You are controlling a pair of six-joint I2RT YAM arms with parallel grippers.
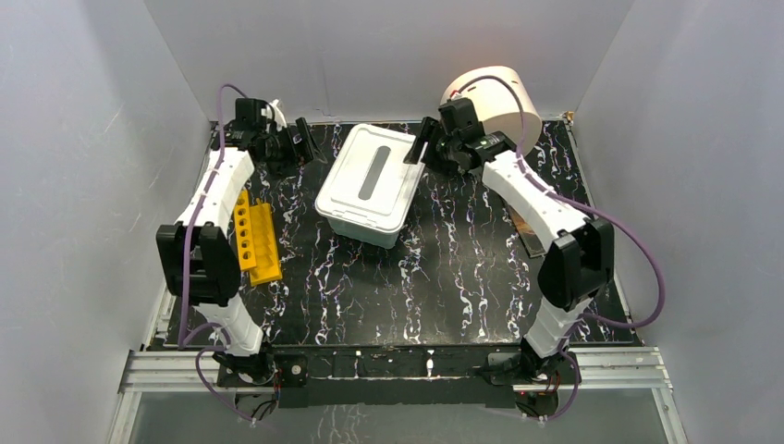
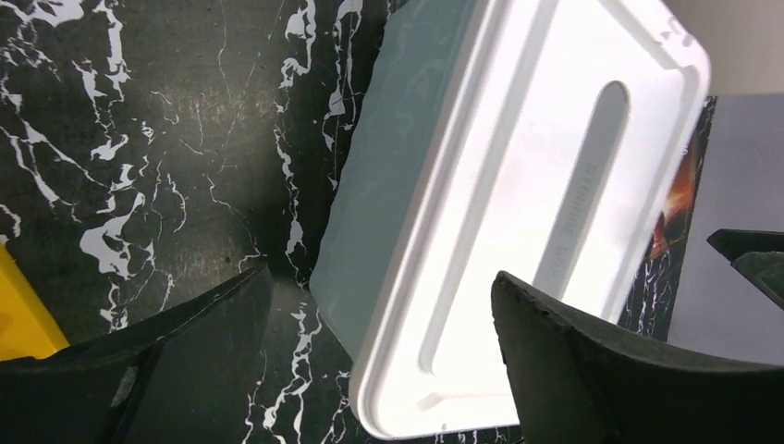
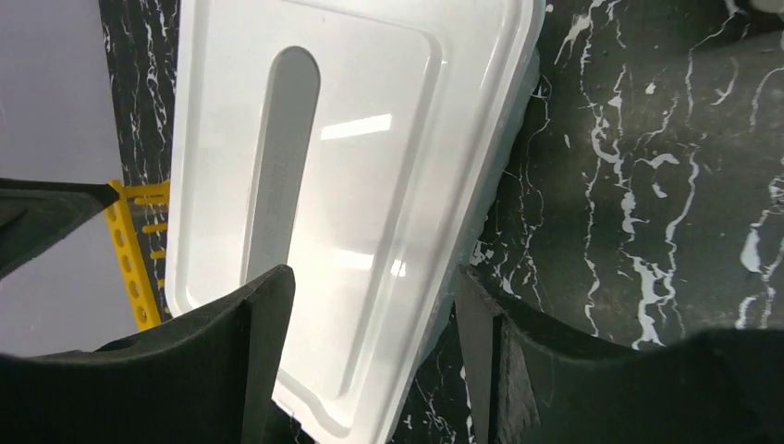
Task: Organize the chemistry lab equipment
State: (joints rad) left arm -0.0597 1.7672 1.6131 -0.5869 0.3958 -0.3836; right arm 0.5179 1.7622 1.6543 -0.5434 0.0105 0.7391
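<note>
None of the small lab items (tube, beaker, funnel, tubing, packet, brush) shows in any view. A white box with its lid on [image 1: 370,185] sits at the back middle of the table; it also shows in the left wrist view [image 2: 555,139] and the right wrist view [image 3: 324,139]. My left gripper [image 1: 305,141] [image 2: 381,277] is open and empty, just off the box's far left corner. My right gripper [image 1: 423,143] [image 3: 372,277] is open and empty, with its jaws standing over the box's far right edge.
A yellow tube rack [image 1: 254,240] [image 3: 134,250] lies at the left beside my left arm. A big cream cylinder [image 1: 495,97] lies at the back right. A dark book [image 1: 529,236] lies partly under my right arm. Grey walls enclose the table.
</note>
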